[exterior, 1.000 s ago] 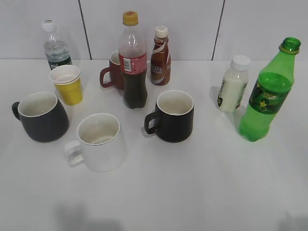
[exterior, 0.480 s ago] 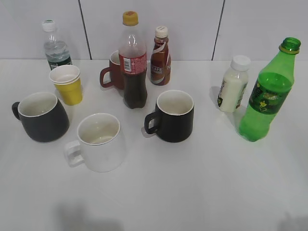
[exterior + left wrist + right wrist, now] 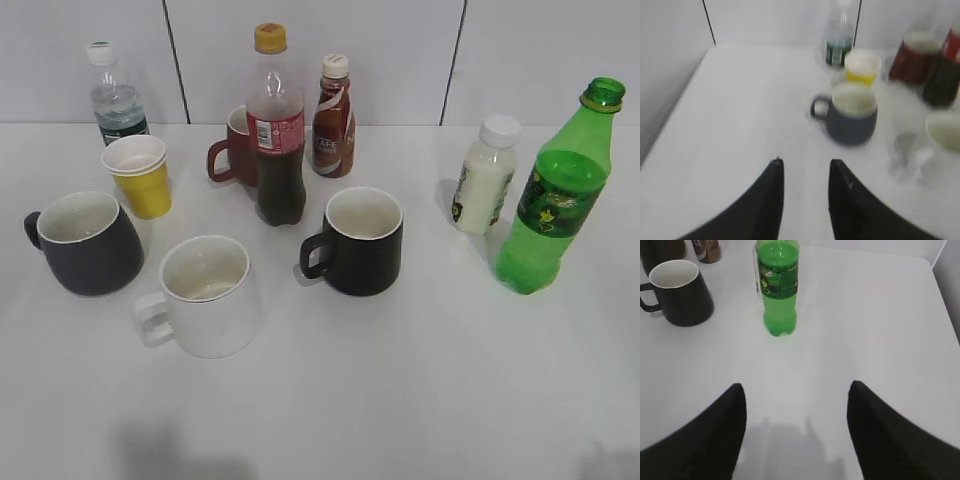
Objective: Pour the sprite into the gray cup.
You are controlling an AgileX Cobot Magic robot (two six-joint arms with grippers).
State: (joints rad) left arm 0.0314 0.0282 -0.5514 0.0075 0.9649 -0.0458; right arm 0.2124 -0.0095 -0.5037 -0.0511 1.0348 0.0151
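The sprite bottle [image 3: 555, 195] stood capped at the right of the bench [image 3: 400, 380], beside a white milk bottle [image 3: 483, 175], and the gray cup [image 3: 85, 240] stood empty at the far left. The right tool [image 3: 795, 405] was spread wide and held nothing; it should probably close on the bottle's middle, keeping it upright. The left tool [image 3: 805, 172] had a narrower gap and was also empty. The black mug [image 3: 358, 240] and white mug [image 3: 205, 295] between looked empty.

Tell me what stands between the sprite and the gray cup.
Across the table from the sprite to the gray cup stand the black mug and the white mug; the cola bottle stands just behind that line.
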